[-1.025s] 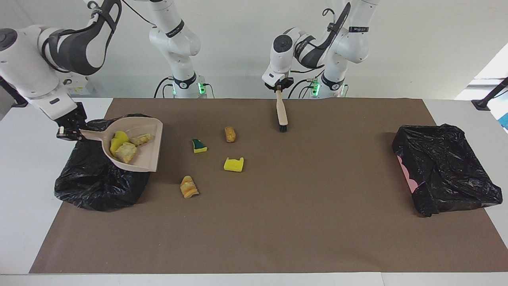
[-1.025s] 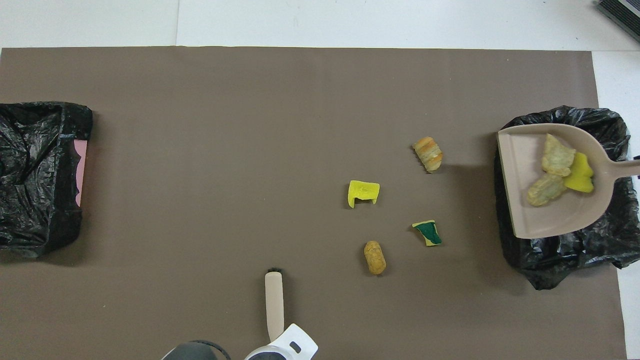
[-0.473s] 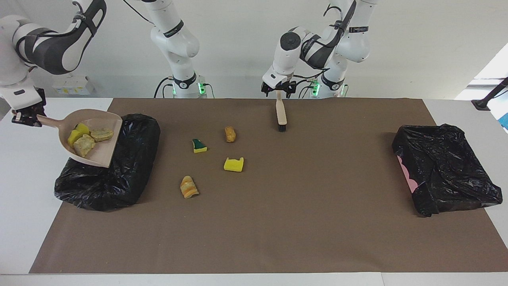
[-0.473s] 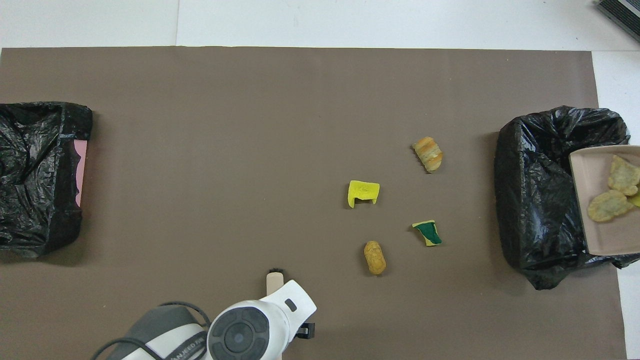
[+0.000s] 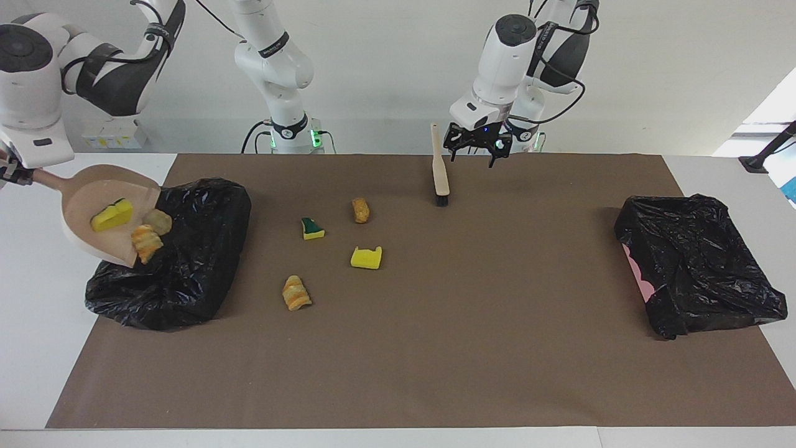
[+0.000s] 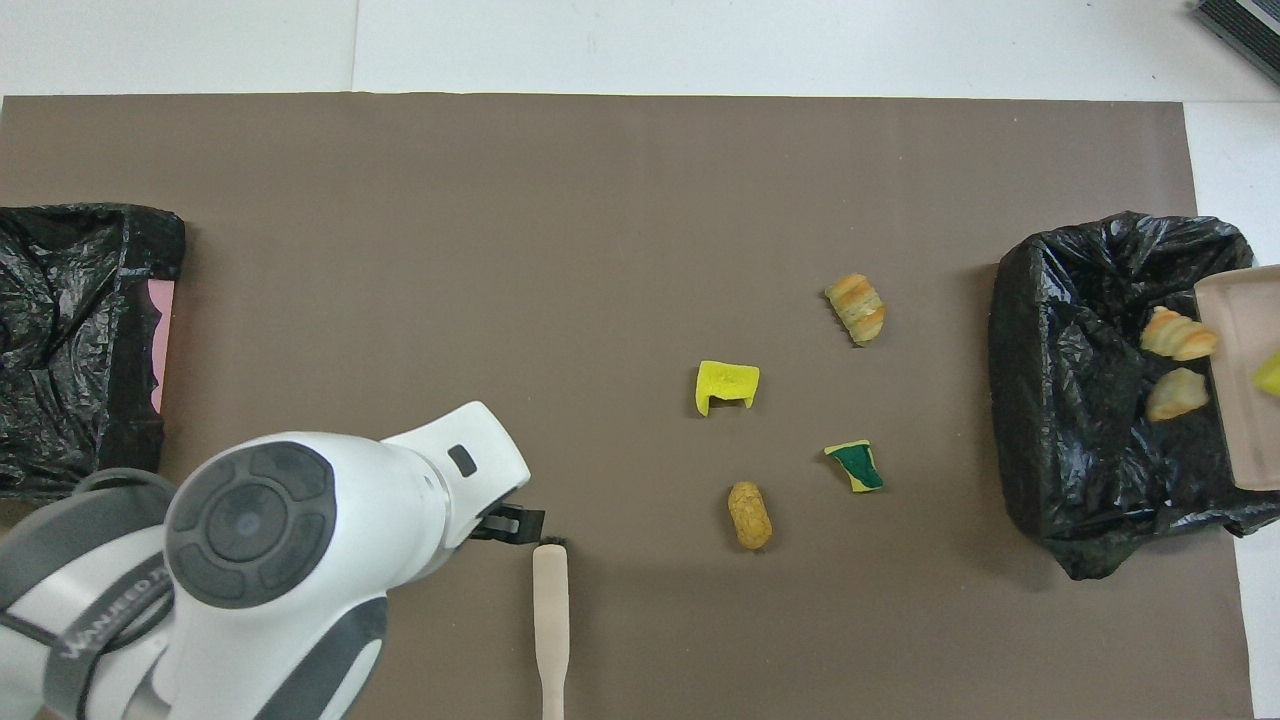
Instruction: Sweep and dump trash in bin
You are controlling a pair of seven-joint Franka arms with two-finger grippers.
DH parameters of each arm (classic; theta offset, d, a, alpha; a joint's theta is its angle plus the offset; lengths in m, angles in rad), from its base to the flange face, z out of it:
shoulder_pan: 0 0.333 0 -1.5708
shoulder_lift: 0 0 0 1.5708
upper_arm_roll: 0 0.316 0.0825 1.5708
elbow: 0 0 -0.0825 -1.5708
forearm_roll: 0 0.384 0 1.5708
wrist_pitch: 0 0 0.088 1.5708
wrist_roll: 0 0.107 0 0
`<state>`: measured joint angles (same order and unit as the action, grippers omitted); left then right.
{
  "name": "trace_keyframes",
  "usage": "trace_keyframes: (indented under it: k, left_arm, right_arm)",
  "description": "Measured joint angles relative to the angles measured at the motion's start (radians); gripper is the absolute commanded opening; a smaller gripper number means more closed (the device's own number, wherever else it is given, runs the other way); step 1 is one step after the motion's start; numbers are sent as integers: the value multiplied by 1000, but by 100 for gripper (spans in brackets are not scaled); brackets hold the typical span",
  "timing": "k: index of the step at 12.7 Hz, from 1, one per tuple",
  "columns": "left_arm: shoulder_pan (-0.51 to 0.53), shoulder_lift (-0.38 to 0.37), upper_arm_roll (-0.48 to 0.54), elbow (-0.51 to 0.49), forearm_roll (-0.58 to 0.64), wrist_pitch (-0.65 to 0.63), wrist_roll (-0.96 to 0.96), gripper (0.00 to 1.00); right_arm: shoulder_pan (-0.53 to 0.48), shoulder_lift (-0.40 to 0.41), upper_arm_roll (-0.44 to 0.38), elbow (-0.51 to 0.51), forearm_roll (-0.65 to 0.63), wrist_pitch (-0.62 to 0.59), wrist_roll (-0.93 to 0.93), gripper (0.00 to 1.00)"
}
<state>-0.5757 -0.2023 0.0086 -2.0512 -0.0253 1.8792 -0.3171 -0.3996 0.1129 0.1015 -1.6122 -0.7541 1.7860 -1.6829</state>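
The right pincer was at the edge of the facing view, over the right arm's end of the worktop, and it was clamped on the handle of the beige dustpan. The dustpan was tilted, with its open lip down over the black bin bag. Three scraps of the trash were there: a yellow scrap was on the pan, and a striped orange scrap and a tan scrap were at the lip, against the bag. In the overhead view these two showed over the inside of the bag. Four more scraps lay on the brown mat, well apart from the bag: a green-faced scrap, an orange-brown scrap, a yellow notched scrap and another striped scrap. The left pincer hung above the mat with its fingers apart and nothing between them, just beside the hand brush. The brush lay on the mat with its black bristles pointing away from the robots. A second black bag lay at the left arm's end.
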Motion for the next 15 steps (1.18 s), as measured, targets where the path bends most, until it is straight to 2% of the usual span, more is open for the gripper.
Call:
trace_keyframes:
  k: [3,7,10,13,15]
  left_arm:
    - [102,71,0,179,26,-54,96,100]
    - [244,93,2,371,28,-193,247,100]
    - [355,93,6,457,28,-312,387,100]
    - [439,97,9,480,25,-363,479,100]
    - [465,113,9,502,1,-368,483,100]
  right_arm:
    - [52,-3,1,0,-98,-63,49,0]
    - [53,-48,1,0,-94,-65,47,0]
    - [54,-69,25,0,62,-65,51,0]
    - [62,-69,52,-7,230,-66,114,0]
    - [104,-69,64,-23,317,-86,226,0]
